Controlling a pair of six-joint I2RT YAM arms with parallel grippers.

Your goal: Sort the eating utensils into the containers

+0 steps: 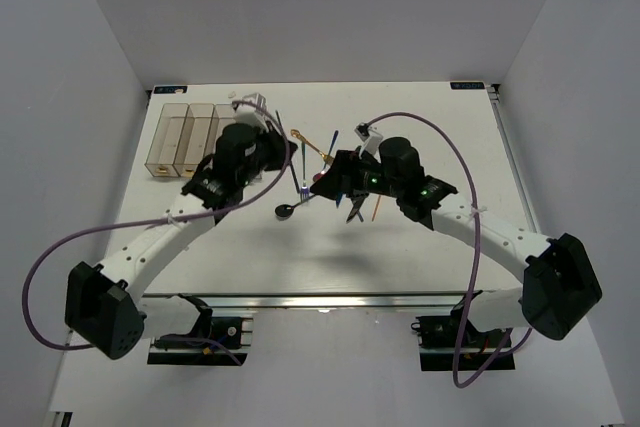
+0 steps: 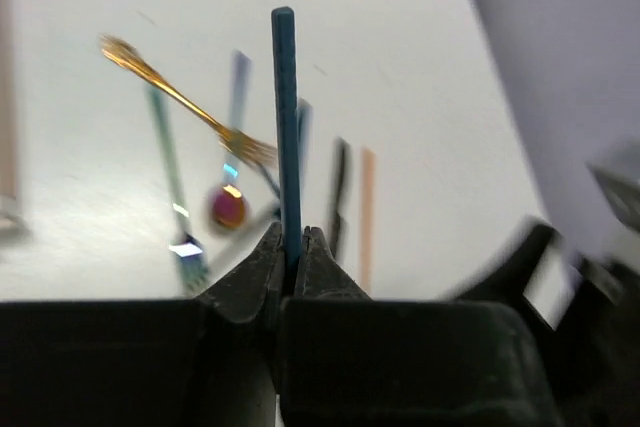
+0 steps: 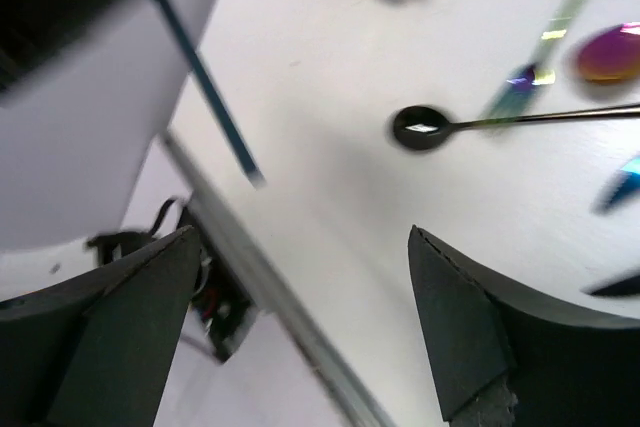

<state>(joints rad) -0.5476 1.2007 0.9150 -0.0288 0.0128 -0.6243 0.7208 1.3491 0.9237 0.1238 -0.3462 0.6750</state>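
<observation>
**A:** Left claw state?
**B:** Left claw (image 2: 290, 247) is clenched on a slim blue utensil (image 2: 286, 127). It grips it near the middle and the ends stick out on both sides. Can't tell if it's a knife or a chopstick.

**A:** Where is it?
**B:** In the top view it pokes out of the claw just right of the containers (image 1: 185, 137), at the left edge of the heap.

**A:** Right claw?
**B:** Right claw (image 3: 300, 297) is released, jaws wide, nothing between them. It hangs over the tabletop (image 1: 450, 147) at the heap.

**A:** What's around it?
**B:** Black spoon (image 3: 420, 128) lies just ahead, bowl towards the claw's left, handle running right. Past it are the green fork (image 3: 540, 47) and an iridescent spoon (image 3: 605, 55).

**A:** Obstructions?
**B:** The left arm (image 1: 190, 217) covers the right end of the container row. The right claw hides part of the heap from above. The gold utensil (image 2: 185, 102) lies slanted across the other pieces.

**A:** Counts?
**B:** Three bins showing, with any more hidden behind the arm. Loose pieces:
- one gold utensil
- one green fork
- one iridescent spoon
- one black spoon
- one black straight piece (image 2: 340, 192)
- one orange chopstick (image 2: 367, 217), just beside the black straight piece
- one lilac-blue piece (image 2: 238, 87), maybe a second, too blurred to tell

One more utensil is in the left claw.
</observation>
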